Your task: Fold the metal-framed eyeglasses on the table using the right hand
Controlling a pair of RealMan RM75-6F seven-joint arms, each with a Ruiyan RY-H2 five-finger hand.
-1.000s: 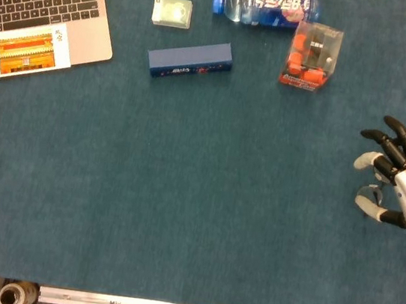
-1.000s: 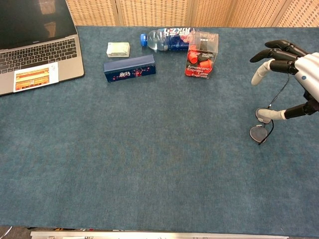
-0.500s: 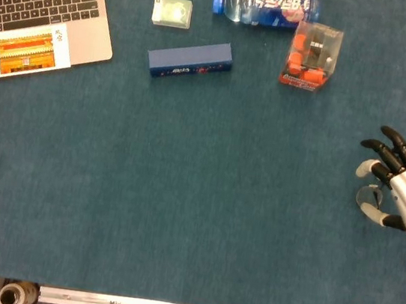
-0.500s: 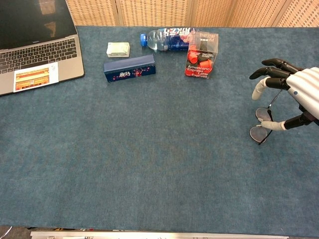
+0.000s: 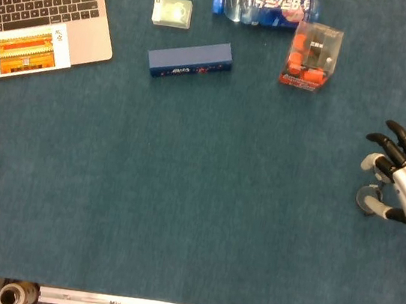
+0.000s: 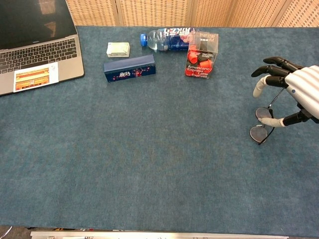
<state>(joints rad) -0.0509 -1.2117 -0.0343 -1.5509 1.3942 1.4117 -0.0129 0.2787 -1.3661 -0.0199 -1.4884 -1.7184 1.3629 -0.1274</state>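
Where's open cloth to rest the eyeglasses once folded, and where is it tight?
The wide middle and near strip of the table lie bare, bordered by the laptop on the left and the right hand over the eyeglasses on the right. The far edge is crowded: small box, blue case, bottle, capsule box.

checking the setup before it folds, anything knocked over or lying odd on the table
Only the water bottle stands out: it lies on its side at the far edge, against the clear box of orange capsules. Nothing looks spilled. The eyeglasses rest flat under the right hand, arms unfolded.
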